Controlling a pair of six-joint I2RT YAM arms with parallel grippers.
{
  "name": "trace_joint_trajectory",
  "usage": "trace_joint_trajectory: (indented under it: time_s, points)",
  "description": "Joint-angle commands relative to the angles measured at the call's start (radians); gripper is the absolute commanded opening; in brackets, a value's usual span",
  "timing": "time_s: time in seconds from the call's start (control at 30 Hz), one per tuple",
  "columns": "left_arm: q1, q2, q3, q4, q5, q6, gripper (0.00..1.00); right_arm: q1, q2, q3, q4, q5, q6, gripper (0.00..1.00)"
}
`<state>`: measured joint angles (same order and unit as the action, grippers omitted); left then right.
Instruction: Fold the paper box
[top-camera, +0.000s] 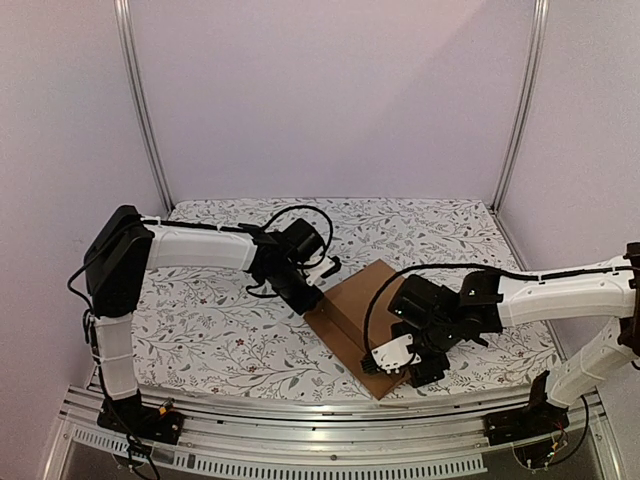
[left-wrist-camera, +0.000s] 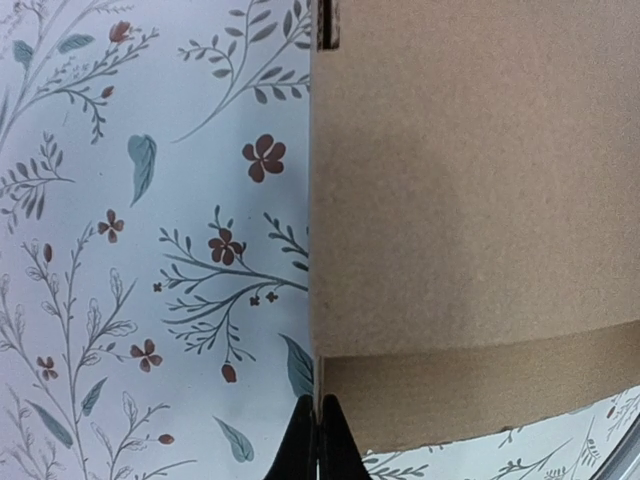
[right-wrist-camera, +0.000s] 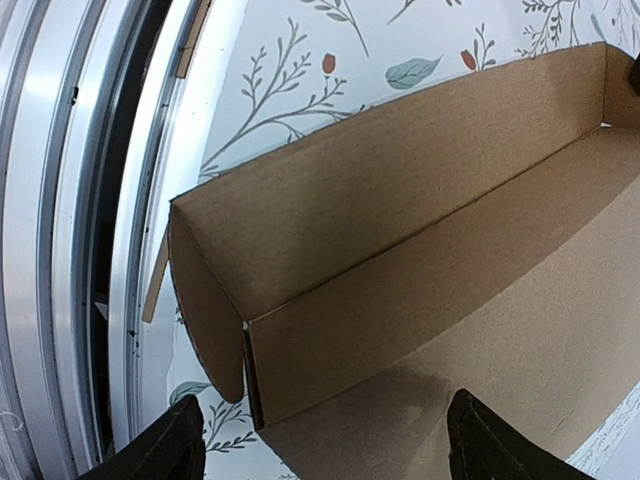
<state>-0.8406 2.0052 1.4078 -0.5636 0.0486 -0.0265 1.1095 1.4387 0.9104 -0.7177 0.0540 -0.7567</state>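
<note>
Box sits on the table between the arms, one long wall and an end flap raised. Left fingers closed on its thin cardboard edge; right fingers wide, empty, above the interior. Judged: walls being erected; next needs remaining flaps folded inward.

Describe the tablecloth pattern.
The tablecloth is white with grey-green sprigs and small red flowers; clearest in the left wrist view.

The right gripper hangs with its dark fingers spread wide above the near end of the paper box, whose long wall stands upright with a curved end flap at its corner, close to the aluminium rails along the edge of the floral table.
</note>
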Motion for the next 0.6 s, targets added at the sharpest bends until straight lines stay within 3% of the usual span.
trace_joint_trajectory:
  time_s: [0.0, 0.57]
  points:
    - [0.017, 0.037, 0.019, -0.06, 0.026, 0.001, 0.0, 0.009, 0.029, -0.006, 0.014, -0.004, 0.039, 0.81]
    - [0.018, 0.065, 0.067, -0.123, 0.048, 0.009, 0.0, 0.009, 0.063, -0.001, 0.039, 0.049, 0.067, 0.68]
